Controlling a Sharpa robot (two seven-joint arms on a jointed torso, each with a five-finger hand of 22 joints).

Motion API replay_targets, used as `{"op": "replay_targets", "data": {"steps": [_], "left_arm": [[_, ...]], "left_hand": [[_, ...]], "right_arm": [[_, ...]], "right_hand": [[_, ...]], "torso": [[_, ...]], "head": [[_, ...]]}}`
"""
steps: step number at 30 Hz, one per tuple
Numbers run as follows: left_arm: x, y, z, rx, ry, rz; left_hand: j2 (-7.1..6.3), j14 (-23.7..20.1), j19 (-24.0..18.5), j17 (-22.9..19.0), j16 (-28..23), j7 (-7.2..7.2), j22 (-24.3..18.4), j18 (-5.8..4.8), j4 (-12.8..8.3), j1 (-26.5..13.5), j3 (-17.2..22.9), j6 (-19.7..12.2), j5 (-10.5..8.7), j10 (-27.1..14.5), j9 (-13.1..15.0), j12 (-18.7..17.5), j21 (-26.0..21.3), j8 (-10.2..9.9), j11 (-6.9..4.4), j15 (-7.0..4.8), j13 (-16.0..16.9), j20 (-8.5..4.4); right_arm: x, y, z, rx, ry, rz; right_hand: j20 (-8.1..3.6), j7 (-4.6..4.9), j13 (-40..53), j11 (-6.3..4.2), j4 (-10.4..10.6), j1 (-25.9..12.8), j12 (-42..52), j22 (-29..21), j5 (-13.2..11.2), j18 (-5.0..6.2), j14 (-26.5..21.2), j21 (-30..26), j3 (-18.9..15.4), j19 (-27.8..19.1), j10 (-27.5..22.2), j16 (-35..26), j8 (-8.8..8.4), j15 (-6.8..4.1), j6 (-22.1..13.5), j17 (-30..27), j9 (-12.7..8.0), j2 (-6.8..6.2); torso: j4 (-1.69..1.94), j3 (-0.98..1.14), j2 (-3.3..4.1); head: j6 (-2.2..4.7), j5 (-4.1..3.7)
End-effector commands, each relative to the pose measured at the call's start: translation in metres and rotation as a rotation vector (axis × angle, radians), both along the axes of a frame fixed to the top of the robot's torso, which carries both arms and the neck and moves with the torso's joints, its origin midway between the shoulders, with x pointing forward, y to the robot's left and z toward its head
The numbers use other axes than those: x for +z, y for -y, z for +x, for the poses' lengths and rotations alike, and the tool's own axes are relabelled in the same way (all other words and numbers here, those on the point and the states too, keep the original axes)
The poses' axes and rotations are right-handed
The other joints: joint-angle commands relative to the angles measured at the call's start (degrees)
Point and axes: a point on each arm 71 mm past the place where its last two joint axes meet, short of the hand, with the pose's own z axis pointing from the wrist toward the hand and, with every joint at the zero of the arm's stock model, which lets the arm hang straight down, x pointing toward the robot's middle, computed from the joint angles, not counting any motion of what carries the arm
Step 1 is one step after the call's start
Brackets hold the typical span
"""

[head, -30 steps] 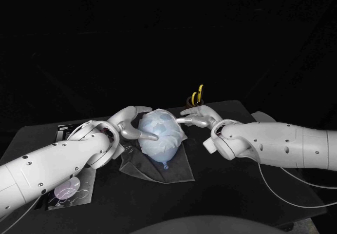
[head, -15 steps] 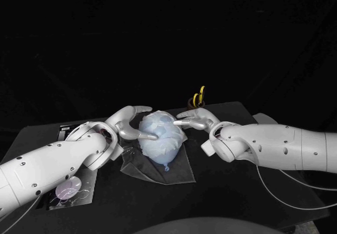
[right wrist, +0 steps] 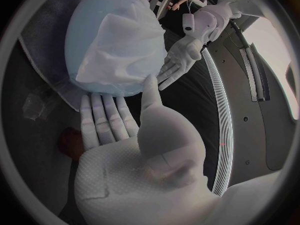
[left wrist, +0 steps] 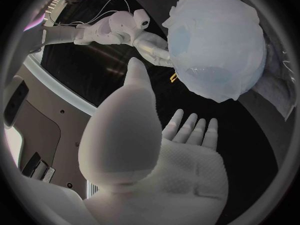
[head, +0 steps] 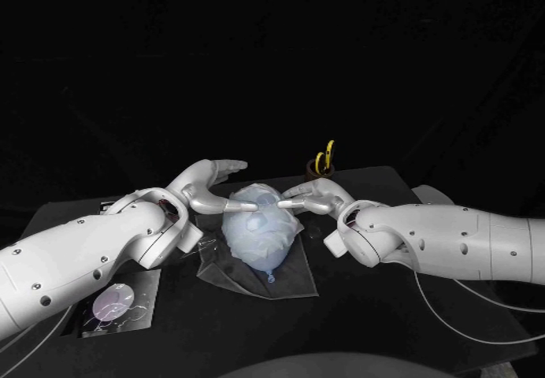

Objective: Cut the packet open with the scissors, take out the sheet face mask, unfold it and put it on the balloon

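Black-draped surface point(head: 375, 311), dark backdrop. Entries logged from my remote station.

Head view.
1. Balloon point(head: 264, 250): pale blue, lying between my two hands on a dark grey cloth point(head: 272, 282).
2. Sheet face mask point(head: 259, 214): draped over the balloon's upper side, creased in places.
3. Left hand point(head: 208, 187): fingers apart, nothing held, fingertips at the balloon's far end. I cannot tell whether they touch.
4. Right hand point(head: 309, 197): the same from the opposite side, empty.
5. Scissors point(head: 325, 156): yellow handles, upright just behind the right hand.
6. Packet point(head: 113, 303), as I take it: flat beside the left forearm, well apart from both hands.

Left wrist view.
Palm flat, fingers straight and empty. The masked balloon sits ahead of the fingertips, with a dark gap showing between them.

Right wrist view.
Palm flat and empty, with the fingers running alongside the balloon. The thumb tip is close to the mask's edge; contact is unclear.

Handling, my judgement.
The mask looks thin, wet and limp, likely clingy and easily torn. I would pinch it lightly at an outer edge and draw it outward to smooth it. The balloon is light, springy and apt to roll, so I would steady it from both sides with soft, broad pressure.
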Motion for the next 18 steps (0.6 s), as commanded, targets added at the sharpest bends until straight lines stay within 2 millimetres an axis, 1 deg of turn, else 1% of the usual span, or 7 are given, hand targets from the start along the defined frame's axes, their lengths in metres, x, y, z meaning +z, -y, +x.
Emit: {"op": "replay_targets", "data": {"steps": [1,6,10,15,16,17,18], "left_arm": [[-0.001,0.003,0.002,0.021,-0.040,0.018],[-0.005,0.003,0.007,0.049,-0.023,0.112],[-0.007,0.006,0.009,0.051,-0.011,0.167],[-0.006,0.017,0.003,0.011,0.006,0.211],[-0.006,0.019,0.002,0.003,0.010,0.214],[-0.005,0.021,0.000,-0.008,0.015,0.217],[-0.005,0.024,-0.002,-0.019,0.020,0.220]], "left_hand": [[0.03,0.1,-0.3,0.1,-0.1,7.62,0.0,0.28,0.1,-1.3,-0.4,-0.4,0.23,-0.2,0.0,-0.2,-0.2,0.1,0.64,0.69,0.0,-0.07],[-0.08,0.5,0.0,0.2,0.0,7.97,0.1,0.06,0.1,-3.8,-0.5,-0.7,0.14,-0.3,-0.1,-0.3,-0.1,0.0,1.13,1.10,0.0,0.03],[-0.12,0.6,0.2,0.2,0.1,8.04,0.1,-0.11,0.1,-5.0,-0.6,-0.9,0.11,-0.4,-0.1,-0.3,0.0,0.0,1.30,1.28,0.0,0.08],[-0.16,0.1,0.6,0.1,0.0,8.15,0.2,-0.35,0.1,-5.9,-0.6,-1.2,0.07,-1.1,-0.2,-0.4,0.1,-0.1,1.59,1.64,-0.1,0.17],[-0.17,0.0,0.7,0.1,-0.1,8.21,0.2,-0.68,0.1,-6.9,-0.6,-1.2,0.04,-1.2,-0.2,-0.4,0.2,-0.1,1.77,1.97,-0.1,0.18],[-0.18,-0.2,0.8,0.0,-0.1,8.21,0.2,-0.94,0.1,-7.1,-0.6,-1.3,0.06,-1.3,-0.2,-0.4,0.2,-0.1,1.79,2.03,-0.1,0.17],[-0.18,-0.2,0.8,0.0,-0.1,8.21,0.2,-0.94,0.1,-7.1,-0.6,-1.3,0.06,-1.3,-0.2,-0.4,0.2,-0.1,1.79,2.03,-0.1,0.17]], "right_arm": [[0.001,-0.009,-0.005,0.048,0.015,0.010],[0.004,-0.012,-0.010,0.048,0.029,0.019],[0.007,-0.013,-0.014,0.043,0.041,0.025],[0.010,-0.013,-0.018,0.036,0.052,0.029],[0.010,-0.013,-0.018,0.036,0.052,0.030],[0.010,-0.013,-0.019,0.035,0.053,0.030],[0.010,-0.013,-0.019,0.035,0.053,0.031]], "right_hand": [[0.01,4.97,-0.5,-0.16,0.2,0.6,0.4,-0.3,-0.1,0.84,0.8,-0.3,-1.6,0.6,0.8,0.0,0.29,-0.18,0.6,-0.2,0.0,-0.07],[0.00,4.96,-0.7,-0.20,0.2,0.7,0.5,-0.4,-0.1,0.91,1.1,-0.3,-1.6,0.8,1.2,0.0,0.40,-0.25,0.9,-0.4,0.0,-0.06],[0.02,4.99,-1.0,-0.20,0.4,0.3,0.6,-0.5,-0.2,0.95,1.2,-0.4,-1.7,1.1,1.5,-0.1,0.44,-0.27,1.0,-0.6,-0.1,-0.22],[0.05,5.23,-2.1,0.11,0.9,-0.3,-0.2,-1.0,-0.2,0.76,0.5,-0.7,-1.6,1.2,0.6,-0.9,-0.11,0.02,0.2,-1.3,-0.5,-0.94],[0.05,5.24,-2.1,0.12,0.9,-0.3,-0.2,-1.1,-0.2,0.74,0.5,-0.8,-1.6,1.2,0.6,-1.0,-0.15,0.04,0.1,-1.3,-0.5,-0.96],[0.05,5.25,-2.2,0.14,0.9,-0.3,-0.2,-1.1,-0.2,0.72,0.4,-0.8,-1.6,1.2,0.6,-1.0,-0.19,0.05,0.0,-1.4,-0.6,-1.00],[0.05,5.26,-2.2,0.15,0.9,-0.3,-0.3,-1.1,-0.2,0.71,0.4,-0.8,-1.6,1.2,0.5,-1.0,-0.21,0.07,-0.1,-1.4,-0.6,-1.02]], "torso": [[-0.03,0.02,0.00],[-0.04,0.07,-0.04],[-0.12,0.02,0.02],[-0.05,0.00,-0.03],[-0.04,0.01,-0.01],[-0.04,0.01,-0.01],[-0.04,0.01,-0.01]], "head": [[-0.02,0.30],[-0.05,0.63],[-0.02,0.79],[-0.01,0.97],[-0.03,1.02],[-0.03,1.02],[-0.03,1.02]]}}
